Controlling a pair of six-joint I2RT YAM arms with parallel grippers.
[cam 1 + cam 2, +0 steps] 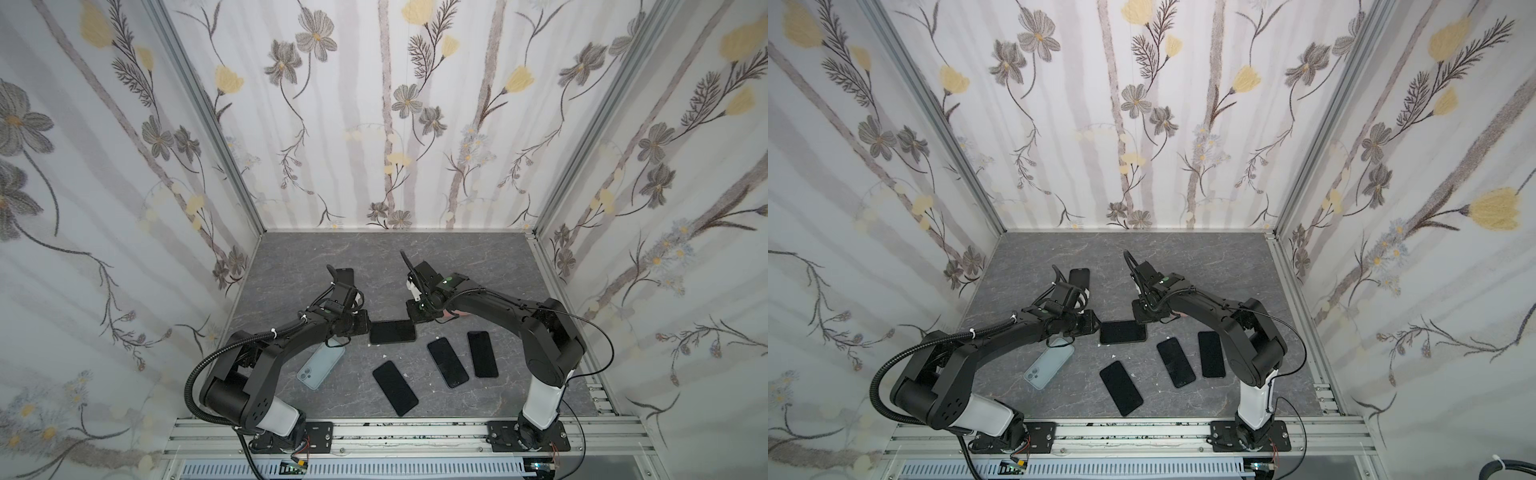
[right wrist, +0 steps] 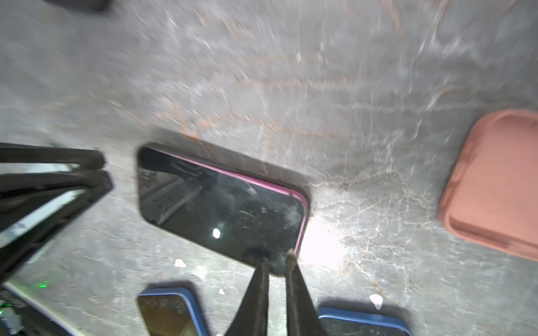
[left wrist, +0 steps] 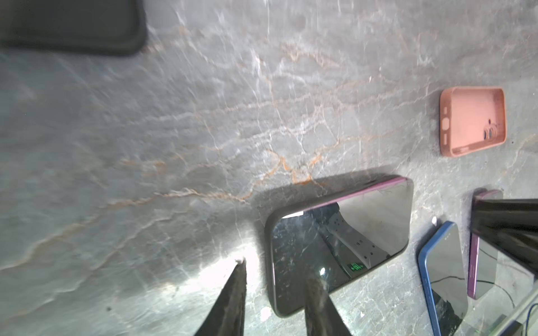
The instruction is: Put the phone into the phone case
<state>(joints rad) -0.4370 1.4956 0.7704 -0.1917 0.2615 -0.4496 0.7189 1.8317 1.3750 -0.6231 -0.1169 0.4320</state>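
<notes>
Screen-up phones (image 1: 448, 361): four lying on surface (image 1: 478, 266)
Pink case (image 3: 473, 122): one, three o'clock
Left jaws: gaping narrowly, empty
Right jaws: gaping barely

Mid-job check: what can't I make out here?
Salmon-pink empty case: both top views, mostly hidden under right arm; right wrist view, cut by edge.
Purple-edged phone in dark case: seating unclear, right wrist view blurred.
Light-blue phone or case: end under left arm, both top views.
</notes>
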